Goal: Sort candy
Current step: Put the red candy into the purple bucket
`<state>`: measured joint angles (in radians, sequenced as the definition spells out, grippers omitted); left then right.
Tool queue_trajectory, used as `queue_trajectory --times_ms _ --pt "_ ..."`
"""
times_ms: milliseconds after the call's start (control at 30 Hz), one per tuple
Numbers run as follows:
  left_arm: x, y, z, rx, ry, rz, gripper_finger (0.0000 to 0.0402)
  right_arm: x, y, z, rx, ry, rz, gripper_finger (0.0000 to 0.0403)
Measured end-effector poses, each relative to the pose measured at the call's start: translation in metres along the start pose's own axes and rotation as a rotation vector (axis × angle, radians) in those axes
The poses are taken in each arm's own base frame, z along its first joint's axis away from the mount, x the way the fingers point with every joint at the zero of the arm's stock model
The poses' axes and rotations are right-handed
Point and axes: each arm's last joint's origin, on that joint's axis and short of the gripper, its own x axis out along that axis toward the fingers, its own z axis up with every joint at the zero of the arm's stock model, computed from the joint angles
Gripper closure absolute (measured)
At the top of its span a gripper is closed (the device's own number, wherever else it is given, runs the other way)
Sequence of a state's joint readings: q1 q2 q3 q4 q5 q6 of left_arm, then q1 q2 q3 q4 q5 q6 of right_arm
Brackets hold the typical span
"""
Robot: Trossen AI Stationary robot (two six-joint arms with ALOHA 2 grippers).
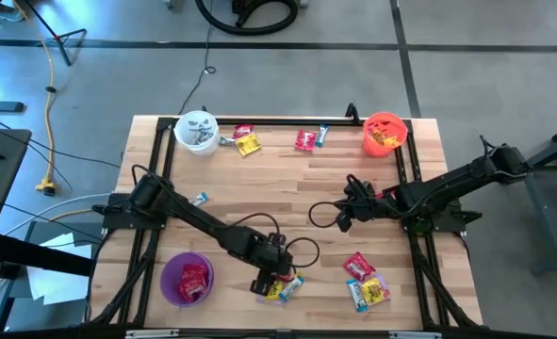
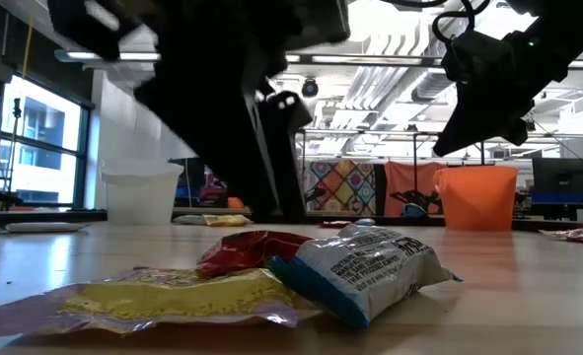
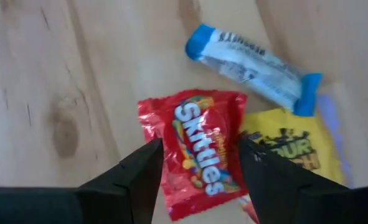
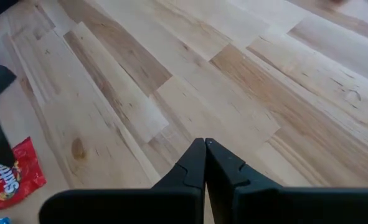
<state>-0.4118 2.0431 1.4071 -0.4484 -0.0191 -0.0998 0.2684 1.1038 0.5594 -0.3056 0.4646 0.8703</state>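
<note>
High view, starting at the left: the purple bucket (image 1: 186, 280) sits just left of the left gripper (image 1: 264, 282) and has a red pack lying inside it. Well behind that gripper, at the table's far edge, stands the white bucket (image 1: 196, 131), with a red and a yellow candy (image 1: 247, 143) just beside it. A small blue candy (image 1: 201, 199) lies alone next to the left arm.

The left gripper is lowered over a small pile near the front edge. In the left wrist view its fingers (image 3: 134, 177) are spread apart, one on each side of a red Skittles pack (image 3: 199, 146), not closed on it. Just beyond the fingertips lie a yellow pack (image 3: 296, 149) and a blue-and-white bar (image 3: 252, 62); the yellow touches the red.

Farther right, the right gripper (image 1: 347, 215) hangs over bare wood mid-table, its fingers (image 4: 203, 165) pressed together on nothing. Behind it near the far edge are a red and a blue candy (image 1: 307, 140), and the orange bucket (image 1: 384, 134) stands at the far right corner. In front of the right gripper, toward the near edge, another candy cluster (image 1: 366, 281) of red, yellow and blue wrappers rests on the table (image 1: 287, 179).
</note>
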Motion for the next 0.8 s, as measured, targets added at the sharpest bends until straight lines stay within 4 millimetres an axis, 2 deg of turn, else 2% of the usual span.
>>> queue_trajectory --times_ms 200,367,533,667,800 --pt "0.024 -0.001 -0.007 0.003 0.053 -0.067 0.0237 0.000 0.000 0.000 0.003 -0.002 -0.002 0.0403" --pt "0.025 -0.002 -0.007 0.008 0.053 -0.060 0.0277 0.000 0.000 0.000 0.007 0.000 -0.003 0.0403" --pt "0.008 0.002 -0.007 0.060 0.060 -0.010 0.0337 0.000 0.000 0.000 0.036 -0.001 0.000 0.0403" --pt "-0.020 0.010 0.000 0.048 0.025 0.018 0.0387 0.000 0.000 0.000 0.038 -0.001 0.002 0.0403" --pt "-0.050 0.019 0.004 0.026 0.002 0.039 0.0396 0.000 0.000 0.000 0.030 -0.002 0.003 0.0403"
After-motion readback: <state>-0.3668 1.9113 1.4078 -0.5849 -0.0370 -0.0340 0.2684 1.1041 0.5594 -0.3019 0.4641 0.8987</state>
